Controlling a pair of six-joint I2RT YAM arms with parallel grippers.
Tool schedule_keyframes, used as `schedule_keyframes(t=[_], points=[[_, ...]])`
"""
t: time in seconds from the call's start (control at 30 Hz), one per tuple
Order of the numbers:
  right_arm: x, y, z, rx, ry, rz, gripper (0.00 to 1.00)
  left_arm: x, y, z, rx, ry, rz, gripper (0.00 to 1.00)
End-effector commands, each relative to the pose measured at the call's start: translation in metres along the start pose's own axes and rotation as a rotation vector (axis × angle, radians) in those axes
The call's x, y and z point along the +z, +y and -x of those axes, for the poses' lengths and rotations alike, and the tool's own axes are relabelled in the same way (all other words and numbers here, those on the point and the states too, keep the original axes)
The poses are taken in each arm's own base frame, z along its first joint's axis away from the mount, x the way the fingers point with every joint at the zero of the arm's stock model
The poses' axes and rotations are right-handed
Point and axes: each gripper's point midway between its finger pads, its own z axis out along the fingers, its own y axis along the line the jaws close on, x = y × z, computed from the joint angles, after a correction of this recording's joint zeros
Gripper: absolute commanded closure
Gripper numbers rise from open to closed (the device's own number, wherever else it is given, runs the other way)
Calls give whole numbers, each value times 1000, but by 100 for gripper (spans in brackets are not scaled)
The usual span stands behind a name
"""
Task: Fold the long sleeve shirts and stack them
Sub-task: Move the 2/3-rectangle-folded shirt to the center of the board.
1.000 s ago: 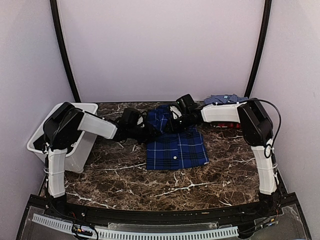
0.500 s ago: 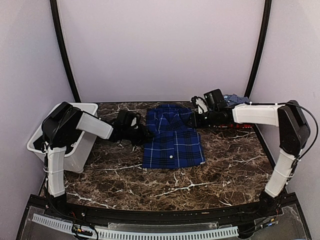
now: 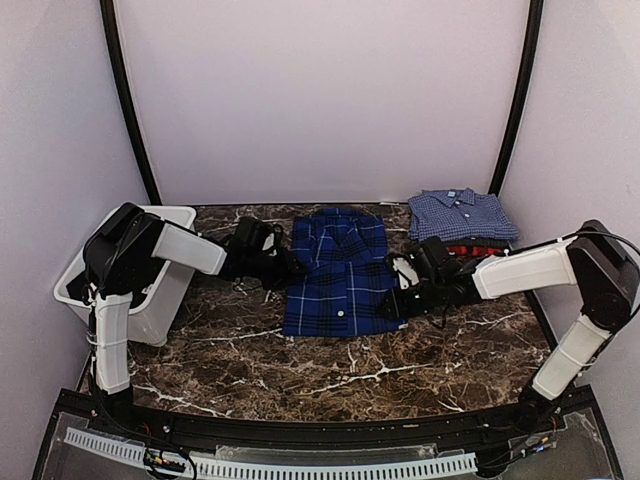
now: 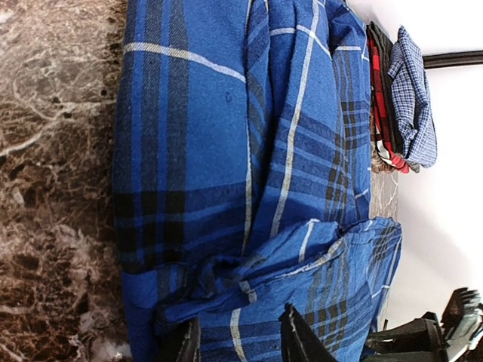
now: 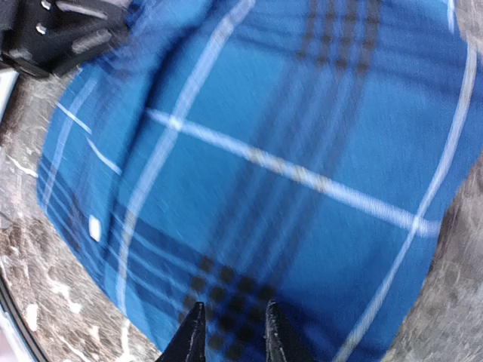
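Now: the deep-blue plaid shirt [image 3: 340, 275] lies part-folded at table centre, and the fine-check shirt [image 3: 462, 213] tops the red shirt [image 4: 381, 105] at 2 o'clock, so you are likely still straightening and folding the plaid shirt. The left gripper [image 4: 241, 343] is part-open at the plaid's 9 o'clock edge, the right gripper [image 5: 232, 332] narrowly parted at its 4 o'clock corner; I cannot tell if either pinches cloth. Next, you need to straighten the hem edge, then fold the shirt in half.
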Motion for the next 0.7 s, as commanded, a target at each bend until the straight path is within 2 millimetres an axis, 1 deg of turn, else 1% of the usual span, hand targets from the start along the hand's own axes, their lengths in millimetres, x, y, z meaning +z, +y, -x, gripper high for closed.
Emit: schedule_keyframes(t=[0.0,0.1,0.13,0.17,0.2,0.23,0.27,0.3,0.33,0.37,0.4,0.43,0.47,0.5,0.53,0.57,0.6,0.67], points=[[10,-5,-20,17,6,-8,77,-5,29,-10,-11,47,113,64],[16,-5,-45,11,62,-3,78,-7,34,-17,-15,58,117,65],[17,-4,-52,12,72,-3,78,-8,38,-22,-18,67,121,65],[17,-2,-58,13,83,1,78,-9,37,-23,-17,67,119,65],[16,0,-62,17,90,8,79,-11,42,-29,-22,76,126,65],[15,4,-67,22,97,16,79,-13,39,-30,-18,75,121,65],[14,8,-72,23,105,25,79,-15,44,-36,-20,83,128,65],[13,13,-75,27,109,35,80,-18,41,-38,-15,83,123,65],[11,19,-80,27,117,40,80,-21,46,-45,-18,92,131,65],[9,23,-84,27,123,45,80,-26,41,-46,-10,88,123,65],[7,30,-87,27,129,52,81,-29,47,-53,-12,98,137,65],[4,37,-92,23,137,66,80,-36,41,-53,-4,87,130,65],[0,43,-94,26,139,78,80,-44,40,-57,-1,86,129,65],[-4,47,-96,30,139,86,80,-48,46,-64,-5,92,145,65],[-9,51,-93,37,127,101,80,-56,39,-61,3,78,131,65],[-15,52,-92,40,123,104,78,-60,43,-65,7,80,141,65],[-21,53,-87,41,111,102,75,-67,37,-63,16,71,134,64],[-34,59,-68,35,54,114,64,-75,32,-60,39,63,139,63]])
